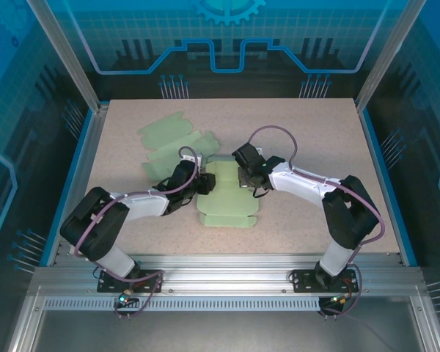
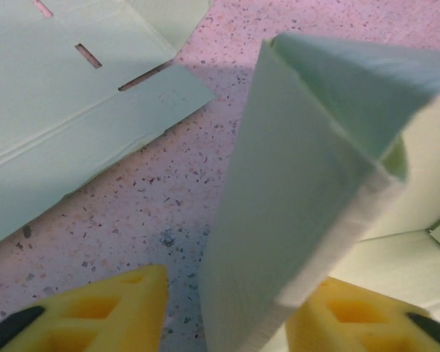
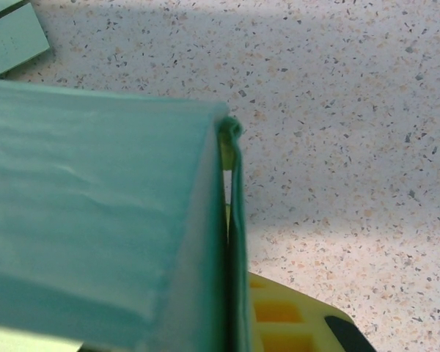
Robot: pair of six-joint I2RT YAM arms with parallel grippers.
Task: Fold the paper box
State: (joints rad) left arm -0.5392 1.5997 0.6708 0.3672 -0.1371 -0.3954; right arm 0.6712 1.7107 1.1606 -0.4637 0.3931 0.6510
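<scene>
Left end effector [image 1: 202, 183] sits at the nine o'clock edge of the paper box [image 1: 227, 202], jaws apart astride a raised flap [image 2: 279, 220]. The box lies mid-desk [image 1: 315, 132], long axis twelve-to-six. Right end effector [image 1: 243, 178], at its one o'clock corner, is closed, seemingly pinching the wall [image 3: 117, 220]. The right wrist view reveals a gap beside the flap that is too fine for the top view.

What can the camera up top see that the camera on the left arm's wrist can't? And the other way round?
Top camera: both whole arms, the left arm and the right arm, plus the blue walls around the table.
Left wrist camera: thin slots cut in the paper, and the left gripper's yellow jaws standing apart, with a raised flap between them.
Both: the green box being folded, the spare flat sheets and the speckled table.
</scene>
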